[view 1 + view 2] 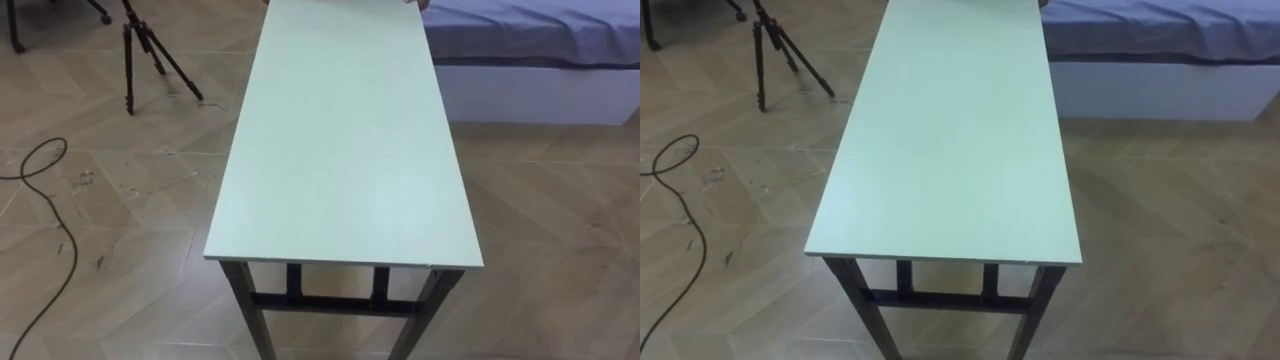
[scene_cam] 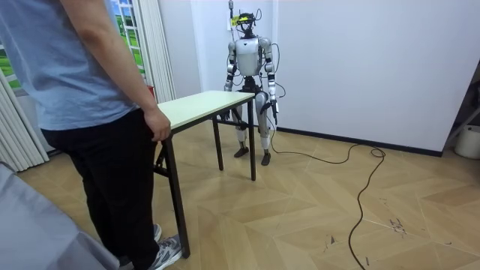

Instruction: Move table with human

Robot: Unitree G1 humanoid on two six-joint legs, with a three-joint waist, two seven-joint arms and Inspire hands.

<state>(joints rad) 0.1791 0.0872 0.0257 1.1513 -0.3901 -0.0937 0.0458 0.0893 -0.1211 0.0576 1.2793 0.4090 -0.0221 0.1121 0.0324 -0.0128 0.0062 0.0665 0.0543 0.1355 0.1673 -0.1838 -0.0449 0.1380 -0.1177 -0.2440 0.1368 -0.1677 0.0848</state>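
A long table with a pale green top point(image 1: 345, 150) and dark metal legs point(image 1: 250, 310) stretches away from me in the eye views, its near short edge just below me. In the room view I stand upright at the table's point(image 2: 202, 103) far end, facing it. My left hand point(image 2: 274, 111) hangs beside my hip, off the table. My right hand point(image 2: 228, 88) hangs low by the table's far corner. A person point(image 2: 90, 82) in a blue shirt stands at the opposite end, one hand point(image 2: 157, 124) curled on the table's corner there. A bit of that hand point(image 1: 421, 4) peeks in at the top's far edge.
A bed with a blue sheet point(image 1: 540, 30) on a white base lies beyond the table to the right. A black tripod point(image 1: 135, 50) stands far left, and a dark cable point(image 1: 55, 220) loops over the wooden floor on my left. A white wall point(image 2: 360, 60) is behind me.
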